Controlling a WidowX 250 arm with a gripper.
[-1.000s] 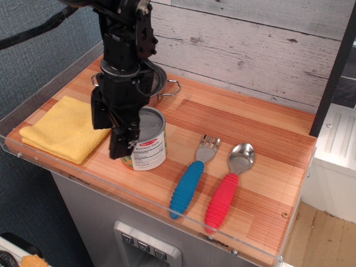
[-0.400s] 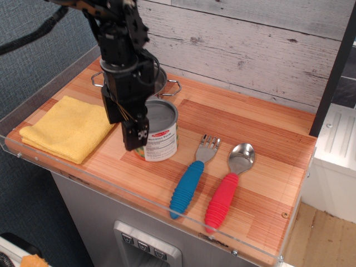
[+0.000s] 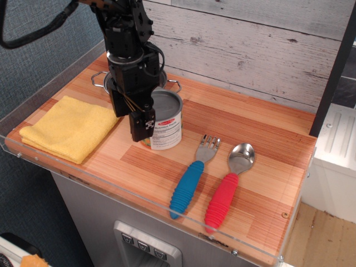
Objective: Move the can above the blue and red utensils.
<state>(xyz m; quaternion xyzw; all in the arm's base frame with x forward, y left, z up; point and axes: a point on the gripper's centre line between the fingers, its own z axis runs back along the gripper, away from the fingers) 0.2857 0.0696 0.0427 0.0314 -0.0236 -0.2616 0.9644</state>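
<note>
The hand [image 3: 146, 127] is open beside the can [image 3: 164, 121], pushing it toward the table's [image 3: 250, 133] far side beyond the blue fork [image 3: 192, 177] and red spoon [image 3: 229, 188].

A short can [image 3: 165, 123] stands upright on the wooden table [image 3: 261, 144], left of centre. It has a flat grey metal lid and a white label with red and black print. To its right, lying flat and side by side, are a metal fork with a chunky ribbed blue handle [image 3: 192, 177] and a metal spoon with a chunky ribbed red handle [image 3: 227, 188]. Both handles point toward the front edge. The fork's tines lie near the can's lower right side, not touching it.
</note>
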